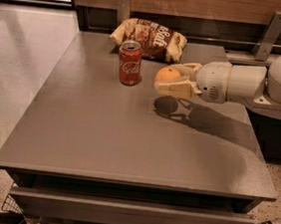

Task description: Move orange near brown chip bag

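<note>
Nearly done: orange (167, 75) held aloft
Fingers of the gripper (174, 78) clasp it over the table (103, 130), by the brown chip bag (150, 39); setting down remains.
</note>
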